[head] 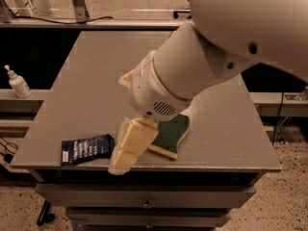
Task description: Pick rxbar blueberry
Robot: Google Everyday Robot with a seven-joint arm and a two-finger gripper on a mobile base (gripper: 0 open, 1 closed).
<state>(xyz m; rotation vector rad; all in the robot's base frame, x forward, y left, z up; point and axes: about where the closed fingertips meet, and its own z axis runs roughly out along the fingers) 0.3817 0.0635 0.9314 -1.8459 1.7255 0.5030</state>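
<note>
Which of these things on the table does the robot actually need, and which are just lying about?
For the job:
- flat dark-blue snack-bar wrapper with white lettering, near the front edge of the grey table
- the robot's cream hand, close beside the wrapper

Just lying about:
- green-and-yellow sponge, on the hand's other side
- white pump bottle, off the table
</note>
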